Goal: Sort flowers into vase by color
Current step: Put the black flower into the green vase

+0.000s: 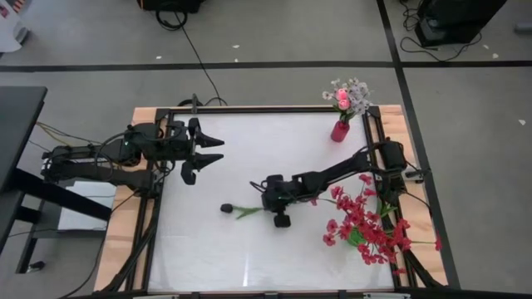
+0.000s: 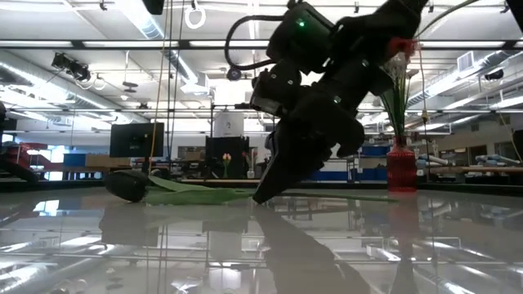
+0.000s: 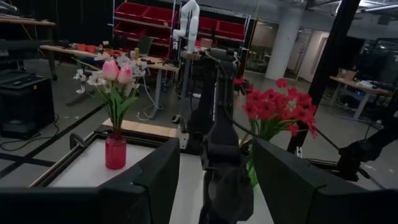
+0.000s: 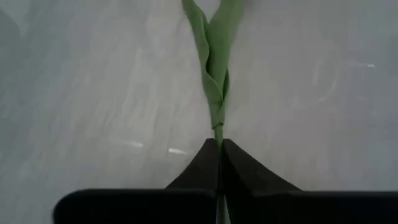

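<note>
The white table [image 1: 208, 249] gleams, smooth and glossy, mirroring the ceiling lights in the low view, with a pale wooden border and dark rails round it. Over at its left edge the left arm waits, the left gripper [image 1: 205, 152] raised above the surface with its pointed black fingers spread apart and nothing between them. Out in the middle the right arm stretches low across the table, and the right gripper [image 1: 263, 199] is down at the surface, its wedge-shaped matte fingers pinched together on the thin green stem [image 4: 217, 134] of the dark-budded flower [image 1: 238, 210]. That flower lies flat, its rounded, nearly black bud [image 2: 127, 185] pointing toward the left side and its long folded leaves [image 4: 210, 56] wrapping the stem just ahead of the fingertips. Near the right edge sits a bushy cluster of red flowers [image 1: 366, 226], small ruffled blossoms on wiry green stems. At the far right corner stands a small red vase [image 1: 339, 130], translucent and narrow-necked, holding smooth pink tulip-shaped buds [image 3: 117, 71] and sprays of tiny white blossoms [image 1: 357, 89].
</note>
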`<state>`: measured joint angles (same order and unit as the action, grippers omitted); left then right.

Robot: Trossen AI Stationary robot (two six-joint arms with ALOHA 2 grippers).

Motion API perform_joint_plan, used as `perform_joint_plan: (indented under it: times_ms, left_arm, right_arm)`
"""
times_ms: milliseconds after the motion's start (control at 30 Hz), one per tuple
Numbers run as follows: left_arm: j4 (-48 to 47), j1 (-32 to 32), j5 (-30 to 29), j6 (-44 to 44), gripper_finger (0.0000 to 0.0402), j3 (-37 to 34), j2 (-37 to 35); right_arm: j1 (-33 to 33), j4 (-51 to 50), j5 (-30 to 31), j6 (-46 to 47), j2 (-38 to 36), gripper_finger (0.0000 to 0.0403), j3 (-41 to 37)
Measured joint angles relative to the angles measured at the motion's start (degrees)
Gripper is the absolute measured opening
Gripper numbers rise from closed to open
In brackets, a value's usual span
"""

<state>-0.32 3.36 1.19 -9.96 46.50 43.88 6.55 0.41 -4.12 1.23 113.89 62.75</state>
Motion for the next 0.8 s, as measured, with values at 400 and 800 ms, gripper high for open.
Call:
perform_joint_plan:
  times_ms: [400, 800]
  left_arm:
    - [0.06, 0.00, -0.02, -5.74, 0.0208, 0.00, -0.02]
    - [6.86, 0.02, -9.09, -7.51, 0.0208, 0.07, 2.86]
  right_arm:
    - [-6.89, 5.86, 7.39, 14.65, -13.93, 0.0007, 1.26]
    - [-12.42, 31.25, 7.01, 15.86, -28.15, 0.0007, 0.32]
